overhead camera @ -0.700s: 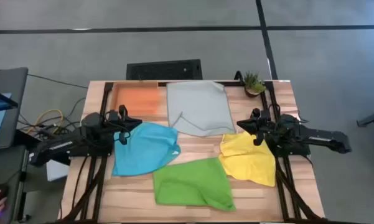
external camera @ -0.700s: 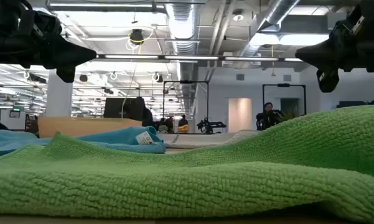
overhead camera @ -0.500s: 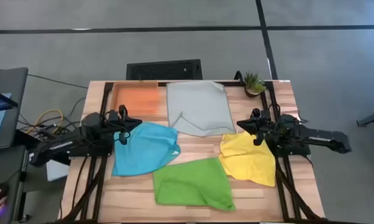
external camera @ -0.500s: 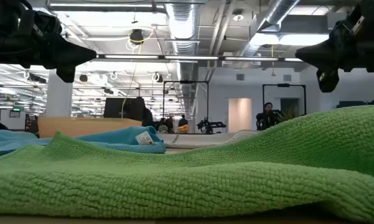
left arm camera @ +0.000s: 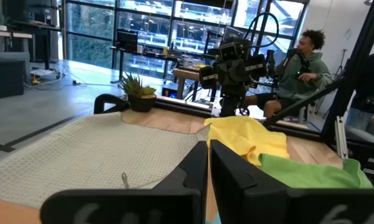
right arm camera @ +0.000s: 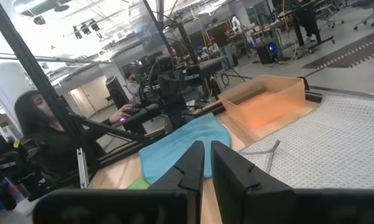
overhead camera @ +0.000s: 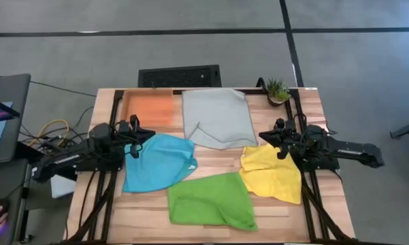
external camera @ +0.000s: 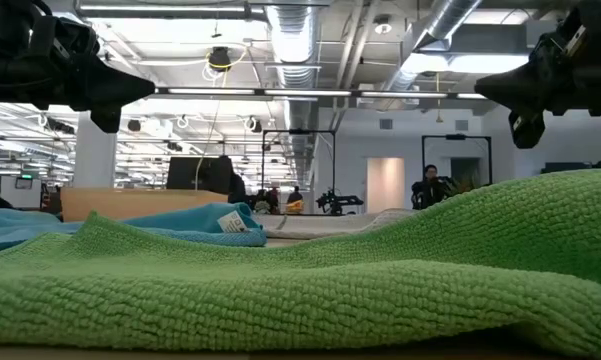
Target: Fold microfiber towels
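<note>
A: How do the jaws stand on each side?

B: The left gripper [overhead camera: 145,138] is at the centre left of the high view, above the upper edge of the sky blue towel [overhead camera: 156,162], with its jaws clenched together and nothing between them. The right gripper [overhead camera: 264,139] is at the centre right, over the upper corner of the yellow towel [overhead camera: 272,173]. Its jaws are nearly together with a thin gap, and they grasp nothing.

A: Do they touch the cloths?

B: In the low view both hang clear above the counter, so it seems they do not touch, but the view is poor for this.

A: Where are the other towels?

B: The pale grey towel [overhead camera: 218,118] lies flat at the upper centre of the counter [overhead camera: 296,112], with one lower corner turned over. The lime green towel [overhead camera: 211,201] lies at the lower centre, between the blue and the yellow one, and touches both. All four are unfolded and a little rumpled.

A: What else is there?

B: An orange tray [overhead camera: 150,109] is at the upper left, just beside the grey towel, and a small potted plant [overhead camera: 277,90] stands at the upper right corner.
</note>
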Robot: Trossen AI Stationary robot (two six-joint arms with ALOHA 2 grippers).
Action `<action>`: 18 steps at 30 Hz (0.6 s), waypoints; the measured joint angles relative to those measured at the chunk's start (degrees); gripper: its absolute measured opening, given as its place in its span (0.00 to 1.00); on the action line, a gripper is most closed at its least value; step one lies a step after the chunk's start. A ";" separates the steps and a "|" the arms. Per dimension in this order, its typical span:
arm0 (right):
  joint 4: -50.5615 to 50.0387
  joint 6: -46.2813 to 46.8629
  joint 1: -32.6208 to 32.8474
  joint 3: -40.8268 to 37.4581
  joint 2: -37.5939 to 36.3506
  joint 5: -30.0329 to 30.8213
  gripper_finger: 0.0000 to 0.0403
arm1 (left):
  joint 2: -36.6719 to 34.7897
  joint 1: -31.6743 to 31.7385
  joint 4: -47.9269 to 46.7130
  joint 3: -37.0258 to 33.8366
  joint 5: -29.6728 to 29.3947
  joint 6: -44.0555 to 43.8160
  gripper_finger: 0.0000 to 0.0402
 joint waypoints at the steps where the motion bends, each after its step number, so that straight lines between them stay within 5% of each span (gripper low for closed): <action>1: 0.00 0.00 -0.02 0.00 -0.01 0.01 0.13 | -0.02 0.00 -0.02 0.02 -0.01 0.02 0.02; 8: 0.00 -1.23 -0.05 0.00 -0.02 0.31 0.13 | 0.00 -0.02 0.55 0.02 -0.96 0.21 0.02; 18: 0.48 -21.55 -0.66 8.25 0.64 1.34 0.13 | 1.24 -0.04 -4.36 10.60 -2.47 3.63 0.02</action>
